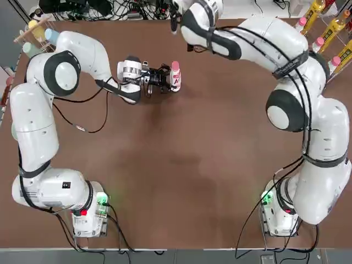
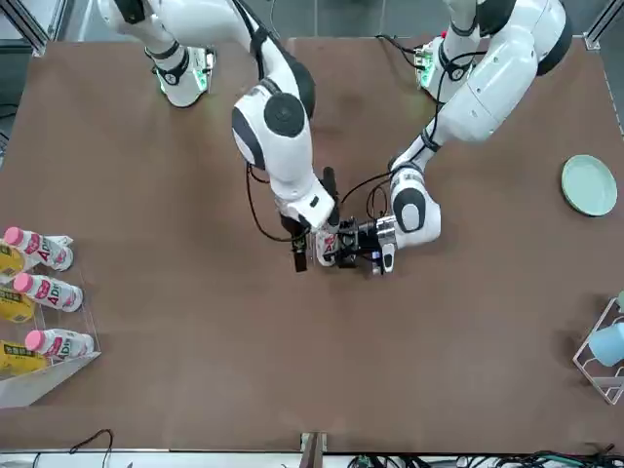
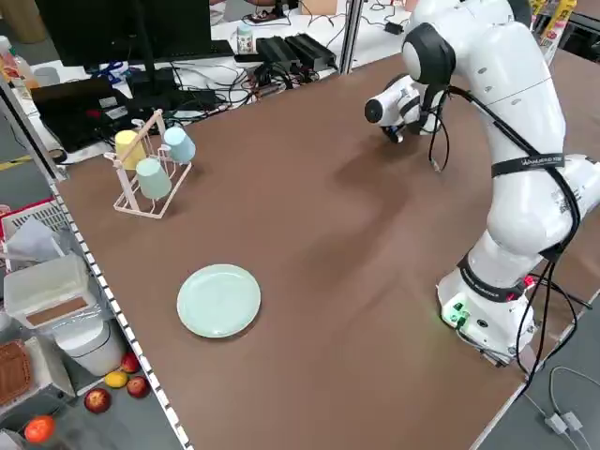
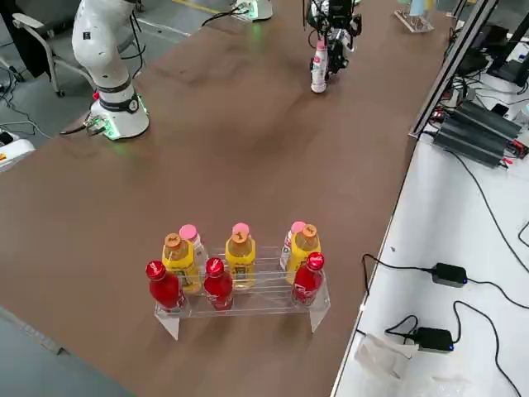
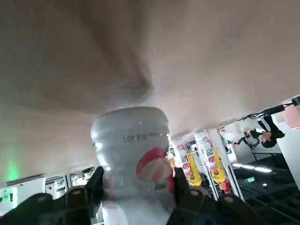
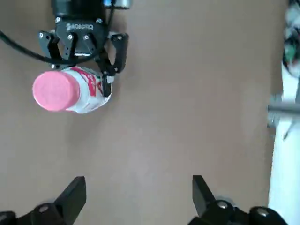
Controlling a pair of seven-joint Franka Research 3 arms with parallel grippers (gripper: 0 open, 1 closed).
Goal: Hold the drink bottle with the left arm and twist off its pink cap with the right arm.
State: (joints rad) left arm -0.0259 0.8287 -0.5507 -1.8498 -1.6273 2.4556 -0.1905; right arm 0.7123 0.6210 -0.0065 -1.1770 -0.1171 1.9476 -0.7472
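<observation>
The drink bottle (image 6: 89, 90), smooth white plastic with red lettering, is clamped upright in the left gripper (image 1: 163, 78) above the brown tabletop, round pink cap (image 6: 56, 91) on, while the right gripper (image 6: 139, 199), black and angular, hangs nearby with its claw spread wide.

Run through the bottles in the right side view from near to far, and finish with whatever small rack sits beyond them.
Red bottles → yellow bottles → white pink-capped bottles → drink bottle, upright in the left pincer → small white rack.
</observation>
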